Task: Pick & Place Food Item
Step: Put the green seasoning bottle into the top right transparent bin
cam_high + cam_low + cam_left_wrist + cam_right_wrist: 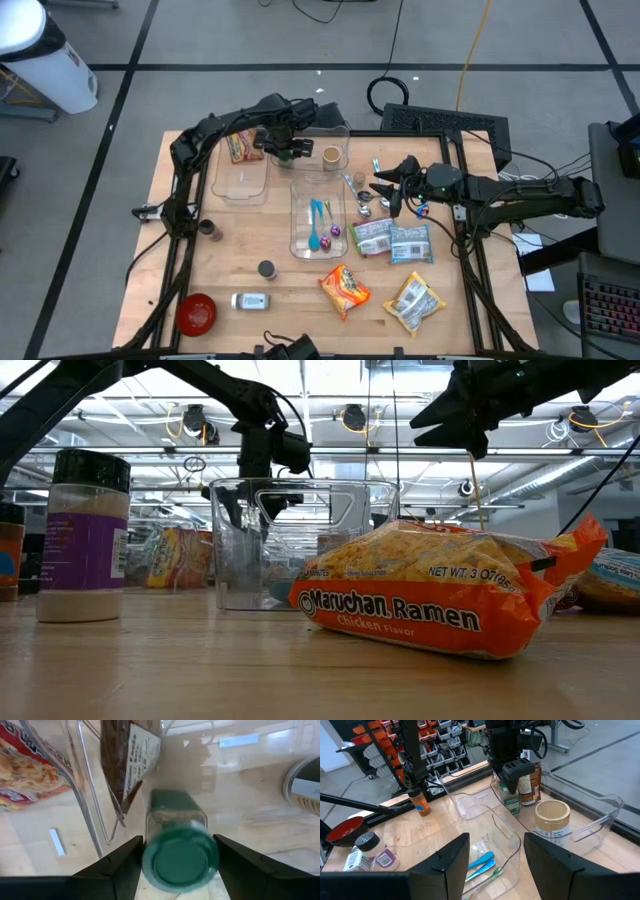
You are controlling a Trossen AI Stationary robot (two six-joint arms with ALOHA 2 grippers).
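Ramen packet (440, 600) lies nearest my low camera. My left gripper (175, 865) stands around the green-capped jar (178, 850), jaws apart. My right gripper (492, 865) hovers open.

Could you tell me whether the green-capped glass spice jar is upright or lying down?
Upright: the green-capped glass spice jar stands on its base inside the clear plastic bin, with the left gripper around its cap.

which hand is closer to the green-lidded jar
Left. The left hand is right at the green-lidded jar, a finger on either side of it, over the far clear bin. The right hand hangs off to the right, beside the cutlery.
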